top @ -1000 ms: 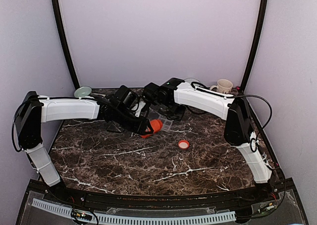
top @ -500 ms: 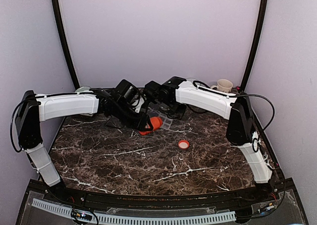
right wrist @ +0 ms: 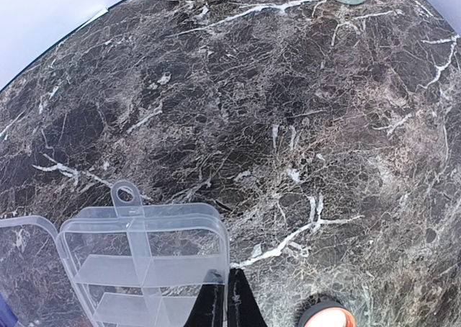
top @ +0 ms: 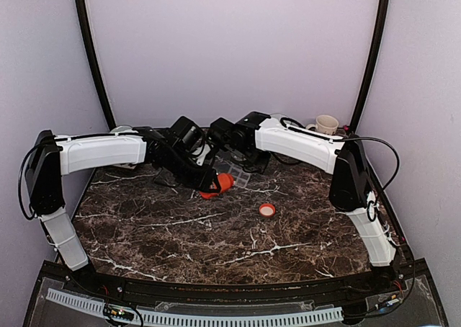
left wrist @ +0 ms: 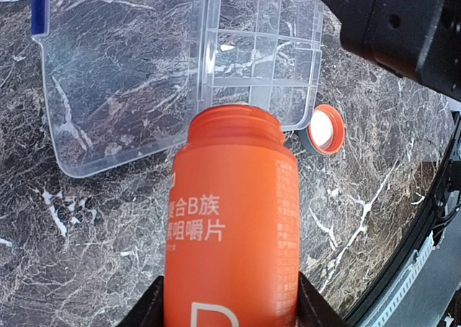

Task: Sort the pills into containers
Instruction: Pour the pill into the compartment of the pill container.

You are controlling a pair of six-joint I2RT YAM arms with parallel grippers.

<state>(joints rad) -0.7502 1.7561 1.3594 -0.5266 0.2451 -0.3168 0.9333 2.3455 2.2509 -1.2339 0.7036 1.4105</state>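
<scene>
Left wrist has nudged toward 12. Your left end effector clamps the orange bottle, whose open mouth points along its axis at the organiser box, just beyond at 12. Right end effector is pinched narrow on the box rim

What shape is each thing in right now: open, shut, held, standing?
bottle: cap off, mouth tipped toward the box, held.
cap: off, lying inside-up on the table.
box: open; the compartments in view look empty.
lid: swung flat onto the table.
left gripper: shut on the bottle.
right gripper: fingers together, seemingly pinching the box's rim.
mug: upright at the back.
</scene>
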